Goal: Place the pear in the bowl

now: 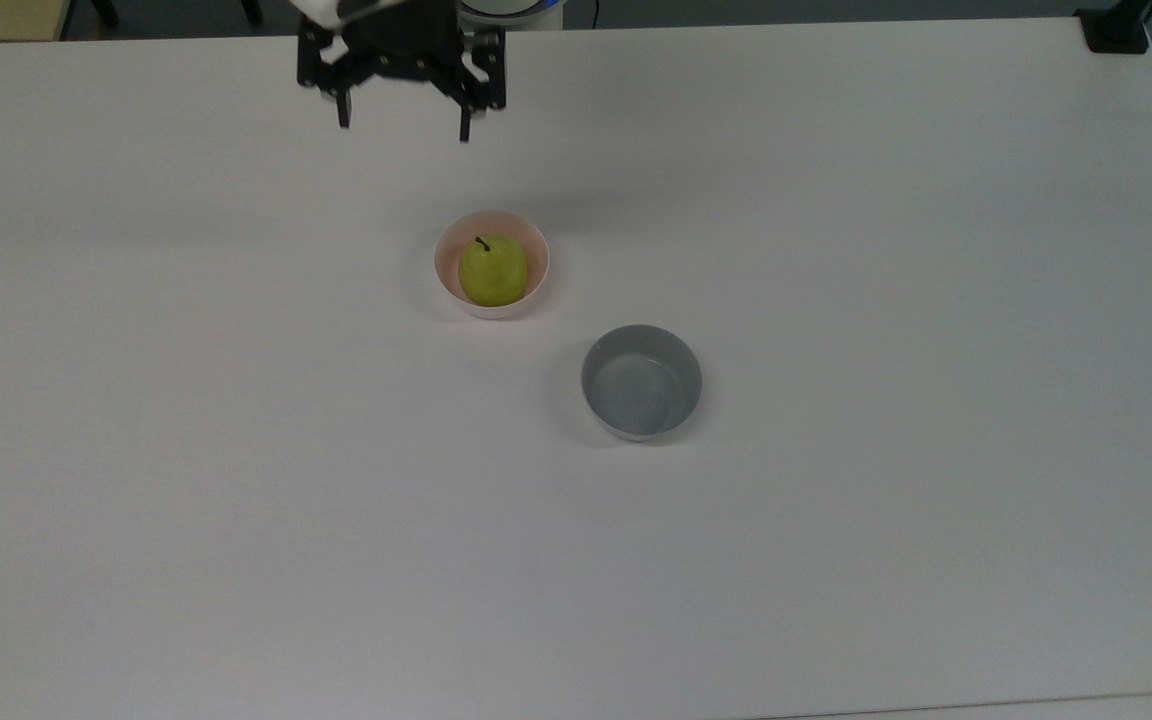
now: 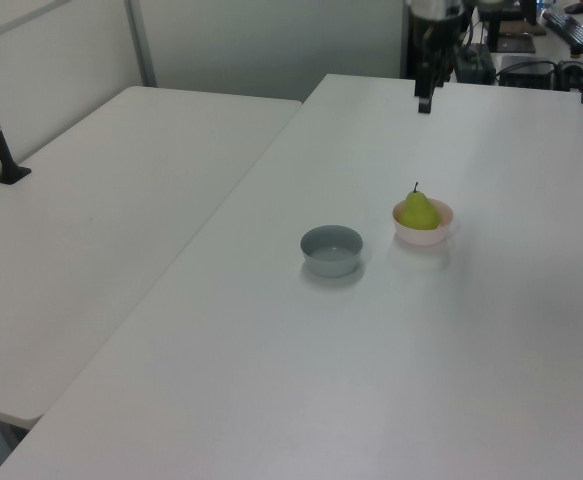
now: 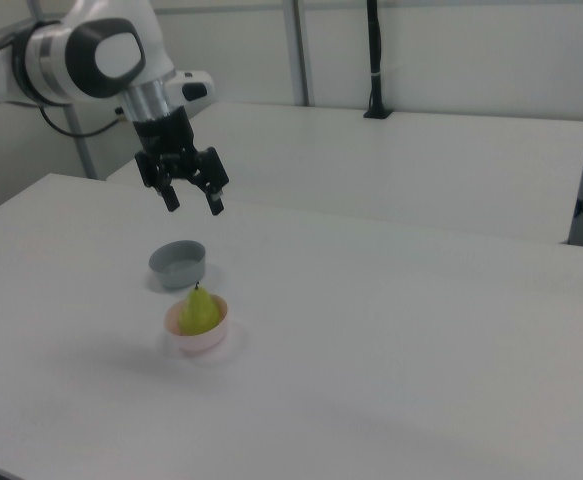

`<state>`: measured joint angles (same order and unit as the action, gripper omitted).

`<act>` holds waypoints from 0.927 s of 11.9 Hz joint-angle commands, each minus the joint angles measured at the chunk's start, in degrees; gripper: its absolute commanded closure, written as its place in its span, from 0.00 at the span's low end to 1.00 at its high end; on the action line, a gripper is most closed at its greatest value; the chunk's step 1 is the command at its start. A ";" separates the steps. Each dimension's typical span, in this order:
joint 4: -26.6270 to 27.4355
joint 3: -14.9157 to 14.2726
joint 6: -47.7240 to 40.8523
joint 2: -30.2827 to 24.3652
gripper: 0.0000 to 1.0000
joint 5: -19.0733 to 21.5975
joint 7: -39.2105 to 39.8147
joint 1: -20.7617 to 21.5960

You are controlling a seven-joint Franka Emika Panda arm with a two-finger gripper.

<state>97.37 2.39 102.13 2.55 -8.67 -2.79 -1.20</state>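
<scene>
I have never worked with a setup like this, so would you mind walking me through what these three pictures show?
They show one moment from three fixed cameras: a top view looking down on the white table, and a left view and a right view from its sides. The machine is a single robot arm ending in a black two-finger gripper, seen also in the right view. Its fingers are spread open and hold nothing; it hangs in the air, well clear of the dishes. On the table stand two small bowls, apart from each other. The pink bowl holds a yellow-green pear, stem up. The grey bowl has nothing in it.
</scene>
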 commanded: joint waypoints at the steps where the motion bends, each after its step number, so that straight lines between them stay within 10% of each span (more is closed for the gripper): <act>1: -1.47 -5.54 -6.57 -5.17 0.00 7.86 0.07 1.55; 11: -1.57 -6.69 -3.96 -5.01 0.00 11.40 10.26 0.76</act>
